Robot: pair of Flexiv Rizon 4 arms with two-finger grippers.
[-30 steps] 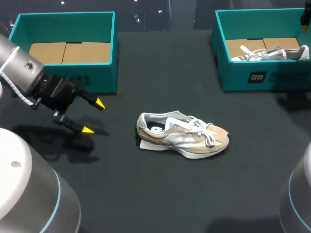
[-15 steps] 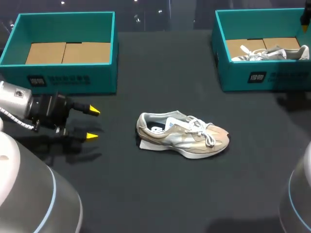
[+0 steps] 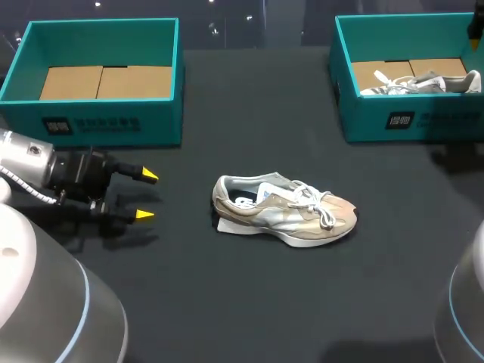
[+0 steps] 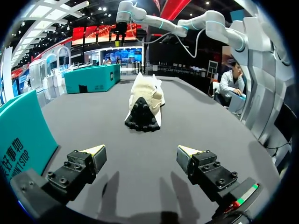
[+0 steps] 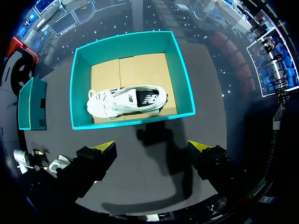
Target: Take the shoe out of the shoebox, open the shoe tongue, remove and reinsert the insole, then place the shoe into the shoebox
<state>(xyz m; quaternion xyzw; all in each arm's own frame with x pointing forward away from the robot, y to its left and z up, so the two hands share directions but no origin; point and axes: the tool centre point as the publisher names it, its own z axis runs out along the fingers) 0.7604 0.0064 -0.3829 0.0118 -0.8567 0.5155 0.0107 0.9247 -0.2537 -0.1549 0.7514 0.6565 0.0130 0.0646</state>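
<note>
Dark table (image 3: 249,302); beige shoe (image 3: 283,210) well ahead of spread left fingers (image 3: 147,175).

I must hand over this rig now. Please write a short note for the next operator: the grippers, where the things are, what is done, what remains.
Left gripper: open, empty, low over the table, pointing at the beige shoe's heel, apart from it.
Right gripper: open, empty, above the right box.
Beige shoe: on the table, outside both boxes. Left box: no shoe. Right box: a white shoe.
Done: shoe out.
Left: tongue, insole, reboxing; insole state not visible.
</note>
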